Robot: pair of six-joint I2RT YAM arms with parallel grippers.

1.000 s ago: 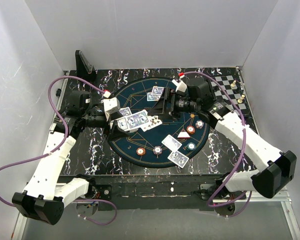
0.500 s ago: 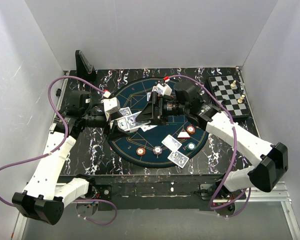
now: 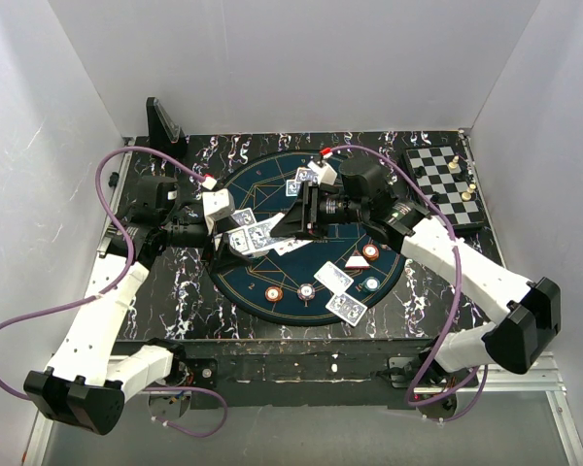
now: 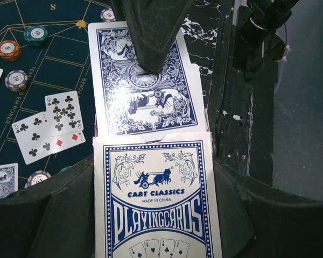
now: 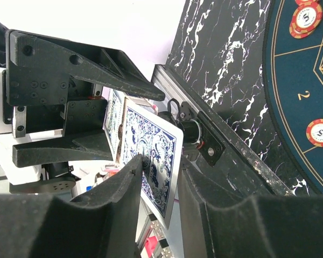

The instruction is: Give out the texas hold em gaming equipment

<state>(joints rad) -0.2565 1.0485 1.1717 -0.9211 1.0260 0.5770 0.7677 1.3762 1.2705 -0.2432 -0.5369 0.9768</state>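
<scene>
- While your left gripper (image 4: 156, 228) is clenched on the card box (image 4: 157, 199), one finger against each long side, the box's open end points toward the right arm.
- From that open mouth a blue-backed card (image 4: 145, 97) sticks out for most of its length, back upward, with the edge of a second one showing behind it. You cannot tell whether more cards lie inside the box.
- Your right gripper (image 5: 160, 164) is pinched on that card, one finger on each face. In the left wrist view one dark finger covers the middle of the card's far end.
- Box and card sit between the two grippers over the left part of the round mat (image 3: 262, 180).
- On the mat below, three face-up cards (image 4: 48, 126) lie touching each other.
- Toward the mat's near edge you have striped chips (image 3: 307, 291), a red-white triangle marker (image 3: 357, 260) and face-down cards (image 3: 335, 277), all spread apart.
- At the table's (image 3: 194, 282) far right corner lies the chessboard (image 3: 437, 180), a few small pieces on its right side.
</scene>
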